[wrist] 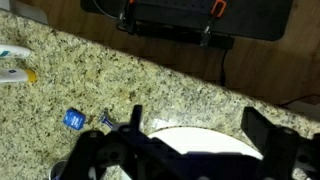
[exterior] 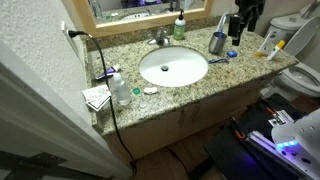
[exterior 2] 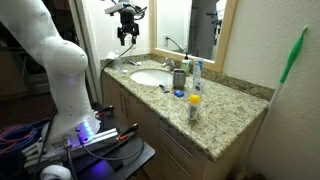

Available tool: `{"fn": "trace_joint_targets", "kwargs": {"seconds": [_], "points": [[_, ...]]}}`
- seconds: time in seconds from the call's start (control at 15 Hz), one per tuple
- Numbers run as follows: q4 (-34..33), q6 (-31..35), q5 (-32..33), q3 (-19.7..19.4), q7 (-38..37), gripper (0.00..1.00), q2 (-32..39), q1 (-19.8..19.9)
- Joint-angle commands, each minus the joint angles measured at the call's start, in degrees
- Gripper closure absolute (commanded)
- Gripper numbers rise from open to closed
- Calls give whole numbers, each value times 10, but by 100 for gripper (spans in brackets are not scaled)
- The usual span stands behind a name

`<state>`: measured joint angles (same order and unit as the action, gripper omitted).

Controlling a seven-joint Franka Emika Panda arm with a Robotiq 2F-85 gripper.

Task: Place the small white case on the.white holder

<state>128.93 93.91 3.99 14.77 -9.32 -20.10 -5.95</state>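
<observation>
The small white case (exterior: 151, 90) lies flat on the granite counter just left of the sink (exterior: 172, 67), next to a clear plastic bottle (exterior: 120, 90). The white holder (exterior: 97, 97) sits at the counter's left front corner. My gripper (exterior: 242, 32) hangs high over the sink, far from the case; it also shows in an exterior view (exterior 2: 125, 38). In the wrist view the gripper (wrist: 200, 125) is open and empty, with the white sink rim (wrist: 200, 140) between its fingers. The case is not in the wrist view.
A faucet (exterior: 160, 38), a green soap bottle (exterior: 179, 28) and a metal cup (exterior: 218, 42) stand behind and beside the sink. A black cord (exterior: 100, 60) hangs from the wall socket over the counter's left end. Small blue items (wrist: 72, 119) lie on the granite.
</observation>
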Motion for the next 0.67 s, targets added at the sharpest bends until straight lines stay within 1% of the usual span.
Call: {"fn": "trace_joint_targets", "kwargs": {"seconds": [0.0, 0.07, 0.33, 0.4, 0.47, 0.53, 0.6], "points": [[-1, -1, 3, -10, -3, 0, 1, -12], [-5, 23, -8, 4, 2, 0, 26, -28], [0, 138, -74, 56, 9, 0, 64, -105], [-9, 164, -77, 74, 10, 0, 87, -123], [-21, 182, -81, 87, 7, 0, 113, -136], [-2, 153, -69, 69, 1, 0, 69, -123], [-4, 170, -71, 81, -4, 0, 84, -138]]}}
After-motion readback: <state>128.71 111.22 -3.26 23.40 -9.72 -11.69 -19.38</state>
